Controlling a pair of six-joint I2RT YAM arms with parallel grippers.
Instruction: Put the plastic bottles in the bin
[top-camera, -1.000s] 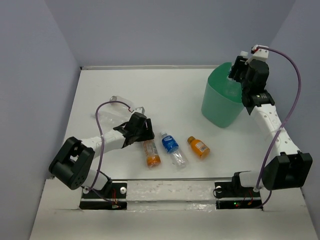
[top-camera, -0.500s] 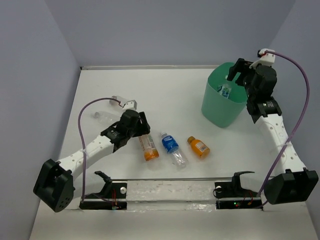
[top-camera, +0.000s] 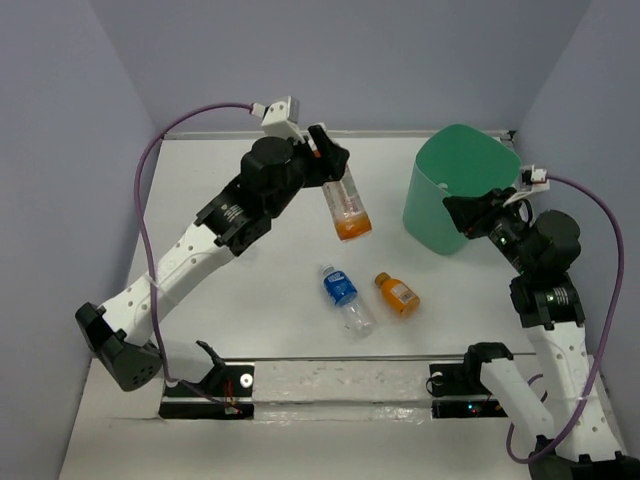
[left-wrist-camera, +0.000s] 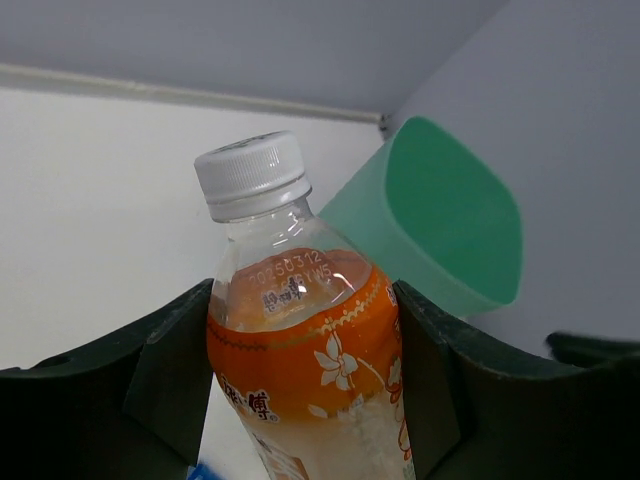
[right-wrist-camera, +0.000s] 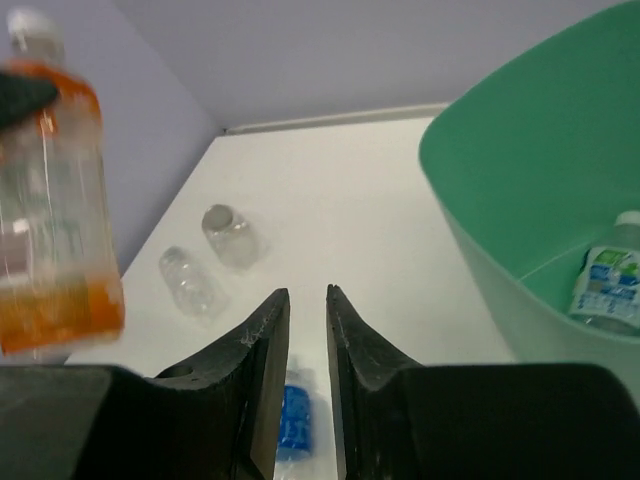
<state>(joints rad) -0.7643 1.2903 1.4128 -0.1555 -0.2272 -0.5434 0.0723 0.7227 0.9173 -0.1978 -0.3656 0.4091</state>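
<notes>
Clamped tight in the left gripper (left-wrist-camera: 300, 375), by the labelled waist: the tall orange bottle (top-camera: 347, 207), white cap clear of the fingers, raised high over the table (top-camera: 250, 270), near the mint-green bin (top-camera: 440, 215) but not yet over it. Judged light, thin-walled and slick, empty; best pinched at the waist, firmly but without crushing. Beside the bin's outer wall, the right gripper (right-wrist-camera: 307, 330), nearly closed, a slim gap left, nothing between. Inside the bin, one white-capped bottle (right-wrist-camera: 605, 280). Lying on the table between the arms, a blue-labelled bottle (top-camera: 342, 292) and a stubby orange bottle (top-camera: 397, 293); farther left, clear bottles (right-wrist-camera: 230, 235), two, visible from the right wrist only.
</notes>
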